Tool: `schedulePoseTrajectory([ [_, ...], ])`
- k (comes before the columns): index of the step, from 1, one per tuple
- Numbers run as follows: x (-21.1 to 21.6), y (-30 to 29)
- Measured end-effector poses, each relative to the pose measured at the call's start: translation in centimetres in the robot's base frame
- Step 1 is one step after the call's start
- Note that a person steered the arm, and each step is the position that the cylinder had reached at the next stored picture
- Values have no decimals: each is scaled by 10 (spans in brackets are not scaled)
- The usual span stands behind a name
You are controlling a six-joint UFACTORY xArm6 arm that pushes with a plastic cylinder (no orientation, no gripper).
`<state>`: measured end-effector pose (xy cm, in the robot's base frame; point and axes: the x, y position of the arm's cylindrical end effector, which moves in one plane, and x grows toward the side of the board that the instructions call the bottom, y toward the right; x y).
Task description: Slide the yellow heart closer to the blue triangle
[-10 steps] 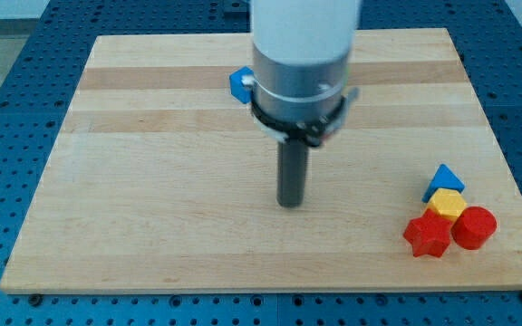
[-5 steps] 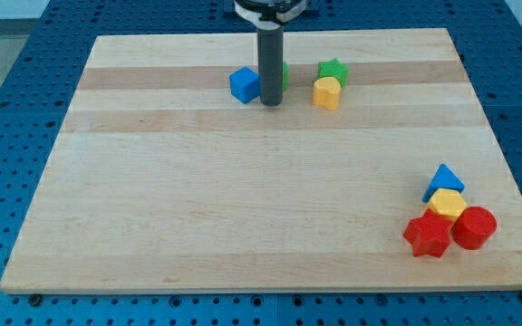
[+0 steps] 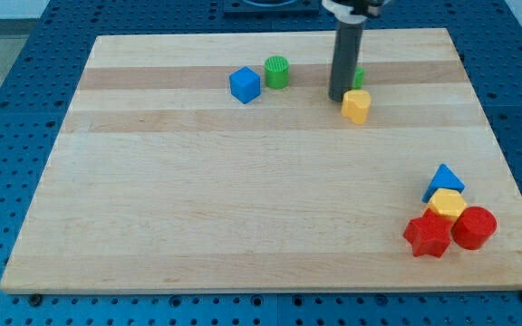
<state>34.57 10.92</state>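
Observation:
The yellow heart (image 3: 356, 106) lies on the wooden board (image 3: 198, 199) in the upper right part. My tip (image 3: 338, 97) stands just to its upper left, touching or nearly touching it. The blue triangle (image 3: 444, 179) sits near the lower right corner, far below and right of the heart. The rod hides most of a green star (image 3: 359, 78) behind it.
A blue cube (image 3: 244, 85) and a green cylinder (image 3: 277, 71) sit at the upper middle. Below the blue triangle are a yellow hexagon (image 3: 447, 205), a red star (image 3: 427, 236) and a red cylinder (image 3: 474, 227), packed together.
My tip moved from the board's middle up to the blue cube, then right to the yellow heart. The heart has shifted right and down a little.

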Motion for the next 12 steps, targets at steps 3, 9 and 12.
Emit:
schedulePoseTrajectory([
  [3, 39, 31],
  [9, 113, 23],
  [12, 108, 49],
])
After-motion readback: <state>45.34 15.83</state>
